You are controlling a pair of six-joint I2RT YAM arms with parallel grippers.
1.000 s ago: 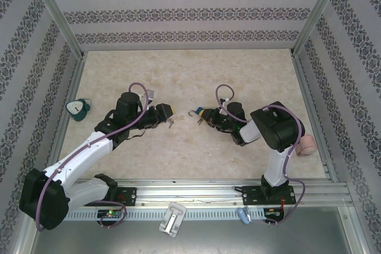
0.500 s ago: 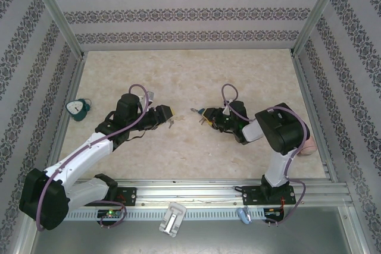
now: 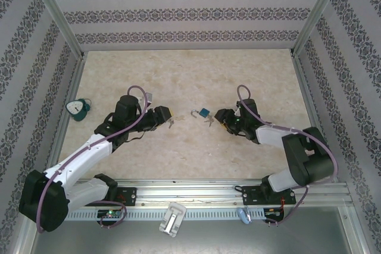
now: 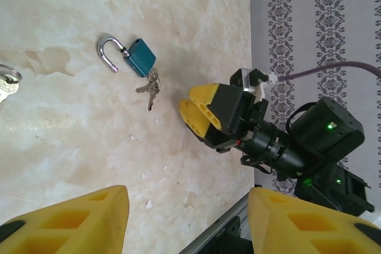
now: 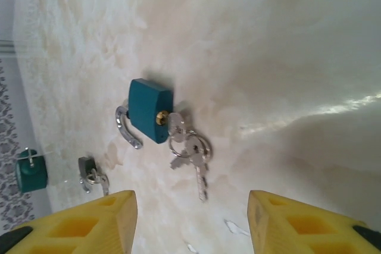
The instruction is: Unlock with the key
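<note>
The padlock (image 5: 150, 110) is coloured teal, with a silvery shackle and a brass-toned keyhole; the keys (image 5: 189, 147) hung from it are silver. Beneath the padlock, the table (image 3: 190, 75) is marbled in cream and beige. The left end effector (image 3: 167, 113) and right end effector (image 4: 186, 103) are tipped in yellow. Behind the padlock, the walls (image 3: 190, 13) are banded with dark floral stripes on white.

You're looking at a padlock (image 5: 150, 111) with a smooth teal painted body, its shackle (image 5: 125, 128) bright polished metal, keys (image 5: 190, 156) of silvery metal, your right hand (image 5: 189, 206) in matt yellow plastic, desk (image 5: 286, 40) pale and marbled, smooth with a soft sheen
</note>
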